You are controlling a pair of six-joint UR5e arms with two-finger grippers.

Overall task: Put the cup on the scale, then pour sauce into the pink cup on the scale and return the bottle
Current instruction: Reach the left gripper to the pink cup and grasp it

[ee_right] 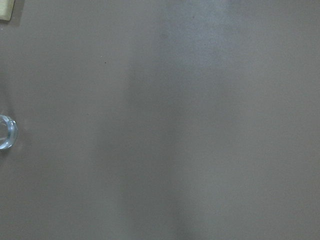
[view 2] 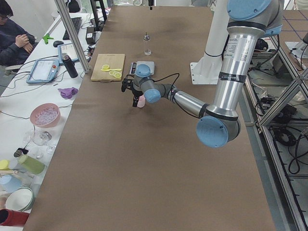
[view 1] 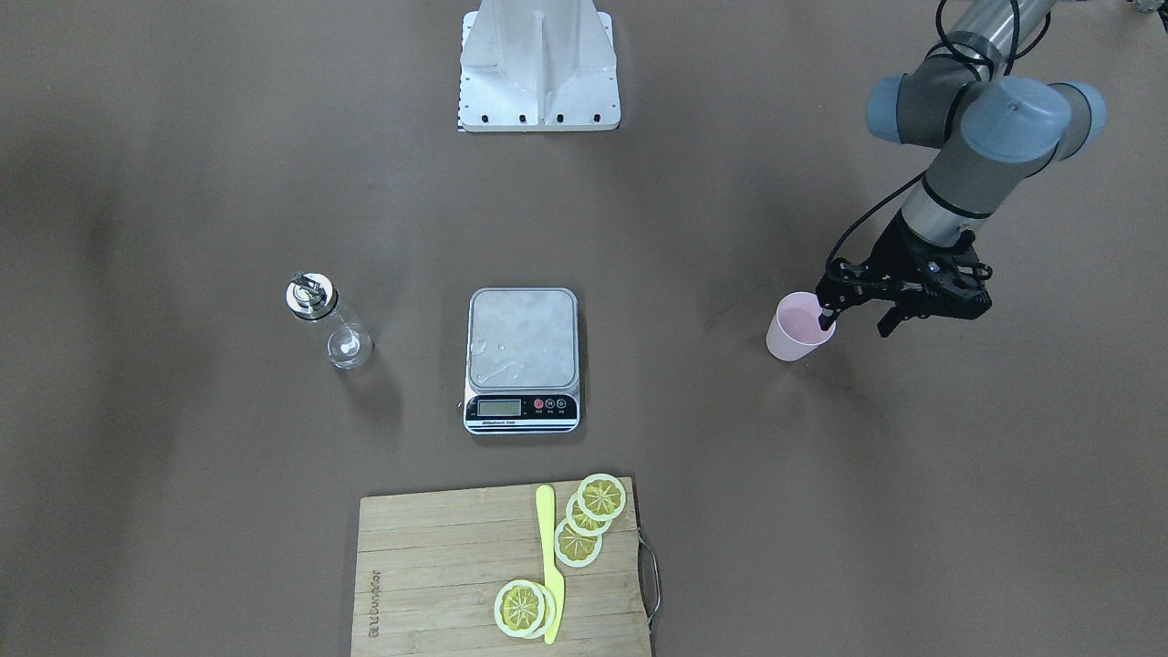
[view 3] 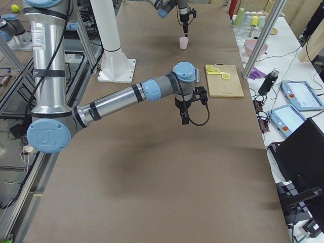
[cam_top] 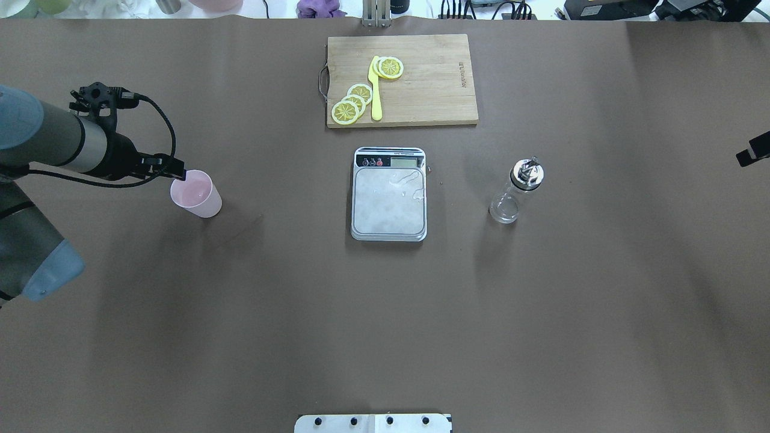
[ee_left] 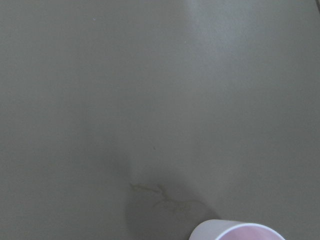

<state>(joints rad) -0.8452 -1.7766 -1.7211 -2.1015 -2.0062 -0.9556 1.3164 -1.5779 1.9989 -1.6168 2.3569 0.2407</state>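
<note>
The pale pink cup (view 1: 796,328) (cam_top: 197,193) stands upright on the brown table, far to my left of the scale (view 1: 523,339) (cam_top: 389,203). My left gripper (view 1: 855,321) (cam_top: 178,175) is open at the cup's outer side. One fingertip (view 1: 826,318) hangs at the rim and the other is clear of the cup. Only part of the cup shows in the left wrist view. The clear bottle (view 1: 328,319) (cam_top: 516,193) with its metal pourer stands upright on the scale's other side. My right gripper (view 3: 185,117) hangs over bare table, and I cannot tell its state.
A wooden cutting board (view 1: 438,566) (cam_top: 433,78) with lemon slices (view 1: 589,516) and a yellow knife (view 1: 550,566) lies beyond the scale. The robot's base plate (view 1: 538,100) is on my side. A person (view 2: 14,38) sits at a cluttered side table.
</note>
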